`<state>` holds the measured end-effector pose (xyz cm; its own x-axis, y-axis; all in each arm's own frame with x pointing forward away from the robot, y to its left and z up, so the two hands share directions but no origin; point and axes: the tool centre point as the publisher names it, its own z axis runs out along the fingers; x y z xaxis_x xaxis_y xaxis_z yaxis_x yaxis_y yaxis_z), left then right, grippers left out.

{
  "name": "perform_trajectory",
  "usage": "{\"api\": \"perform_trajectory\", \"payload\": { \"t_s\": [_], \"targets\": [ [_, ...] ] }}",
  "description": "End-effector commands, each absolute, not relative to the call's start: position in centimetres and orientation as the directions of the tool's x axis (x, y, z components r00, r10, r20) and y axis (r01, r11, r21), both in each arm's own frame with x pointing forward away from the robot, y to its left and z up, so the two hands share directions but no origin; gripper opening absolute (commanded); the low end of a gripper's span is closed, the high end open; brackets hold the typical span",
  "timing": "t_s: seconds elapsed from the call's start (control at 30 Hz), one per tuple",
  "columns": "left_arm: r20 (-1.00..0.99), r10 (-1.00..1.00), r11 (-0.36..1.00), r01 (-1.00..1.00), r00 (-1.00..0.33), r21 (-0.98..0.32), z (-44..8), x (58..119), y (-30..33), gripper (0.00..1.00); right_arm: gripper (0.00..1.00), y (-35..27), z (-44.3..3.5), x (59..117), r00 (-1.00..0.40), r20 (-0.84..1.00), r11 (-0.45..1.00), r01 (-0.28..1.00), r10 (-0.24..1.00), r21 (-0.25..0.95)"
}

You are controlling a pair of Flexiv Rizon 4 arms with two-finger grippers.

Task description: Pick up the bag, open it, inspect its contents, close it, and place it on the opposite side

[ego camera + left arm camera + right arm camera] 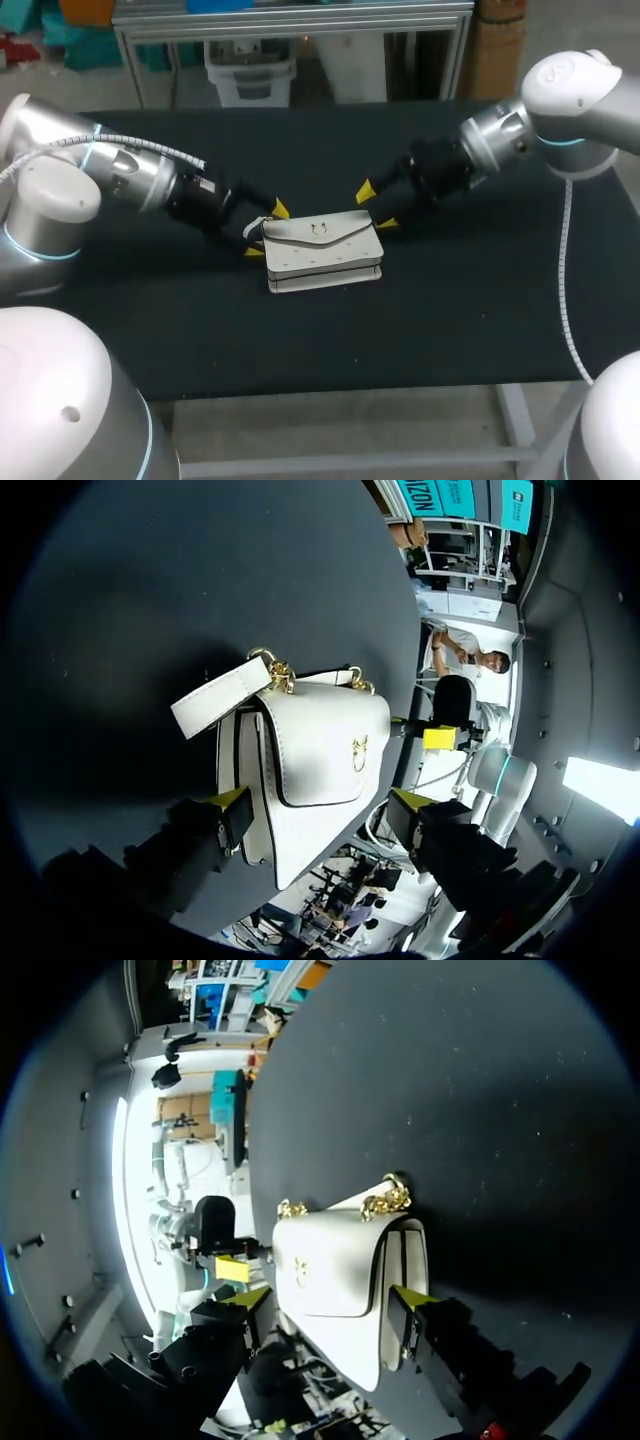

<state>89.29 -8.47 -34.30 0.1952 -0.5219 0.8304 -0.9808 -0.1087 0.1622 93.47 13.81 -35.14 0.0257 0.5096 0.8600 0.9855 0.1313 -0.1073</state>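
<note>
Well back from the front edge, the white leather flap handbag with the gold clasp (323, 252) sits mid-way across the black table (450, 330). The left gripper (266, 230) straddles its strap end with fingers apart. The right gripper (376, 207) brackets the far end, likewise apart. I'd pinch the body rather than the loose white strap tab (220, 698), then lift with both arms level.

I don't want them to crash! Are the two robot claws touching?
Apart. Head view: left gripper and right gripper sit at opposite ends of the bag.
</note>
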Motion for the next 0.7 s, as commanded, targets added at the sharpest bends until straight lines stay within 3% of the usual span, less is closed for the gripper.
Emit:
{"api": "perform_trajectory", "payload": {
  "t_s": [0.03,0.27,0.4,0.5,0.7],
  "targets": [
    [0.839,-0.507,-0.101,-0.980,0.198,0.170,-34.9,89.5,-8.7,0.81,0.72,14.1,-35.9,93.5,0.034,0.865,0.136,0.984,0.501,-0.117],
    [0.837,-0.505,-0.102,-0.978,0.210,0.183,-35.4,90.1,-9.3,0.58,0.74,14.3,-36.7,93.2,0.052,0.866,0.134,0.981,0.498,-0.137],
    [0.834,-0.501,-0.113,-0.973,0.229,0.199,-36.0,90.8,-9.6,0.57,0.64,14.7,-37.1,93.2,0.065,0.868,0.129,0.981,0.493,-0.147],
    [0.834,-0.496,-0.125,-0.970,0.242,0.208,-36.4,91.2,-9.6,0.53,0.49,15.0,-37.2,93.2,0.073,0.870,0.126,0.980,0.487,-0.153],
    [0.833,-0.486,-0.139,-0.964,0.264,0.224,-37.0,91.8,-9.4,0.50,0.45,15.3,-37.4,93.1,0.090,0.874,0.118,0.979,0.478,-0.165]
  ]
}}
